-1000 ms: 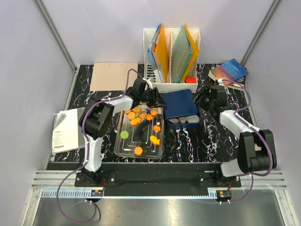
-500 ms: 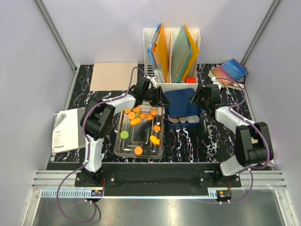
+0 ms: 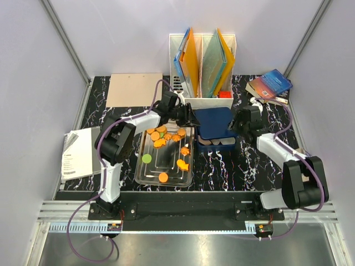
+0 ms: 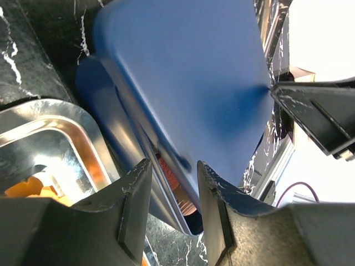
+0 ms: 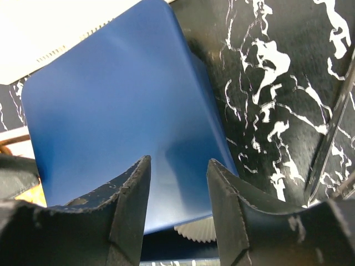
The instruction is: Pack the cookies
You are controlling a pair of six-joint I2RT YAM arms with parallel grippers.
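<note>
Several orange cookies (image 3: 166,136) and two green ones (image 3: 146,158) lie in a metal tray (image 3: 166,180). Right of it stands a blue tin (image 3: 217,146) holding white paper cups (image 3: 219,142), with its blue lid (image 3: 216,121) resting tilted over the back part. My left gripper (image 3: 191,118) is open at the lid's left edge. In the left wrist view its fingers (image 4: 133,210) straddle the tin's rim, under the lid (image 4: 188,72). My right gripper (image 3: 237,126) is open at the lid's right edge. In the right wrist view the lid (image 5: 116,111) and a cup (image 5: 194,230) lie just ahead.
A white file holder (image 3: 202,66) with folders stands right behind the tin. Books (image 3: 270,84) lie at the back right, a brown board (image 3: 135,88) at the back left, and a booklet (image 3: 77,154) left of the tray.
My right gripper has shifted a little along the lid's right edge. My left gripper has shifted a little toward the lid's left edge. The lid sits slightly further right.
</note>
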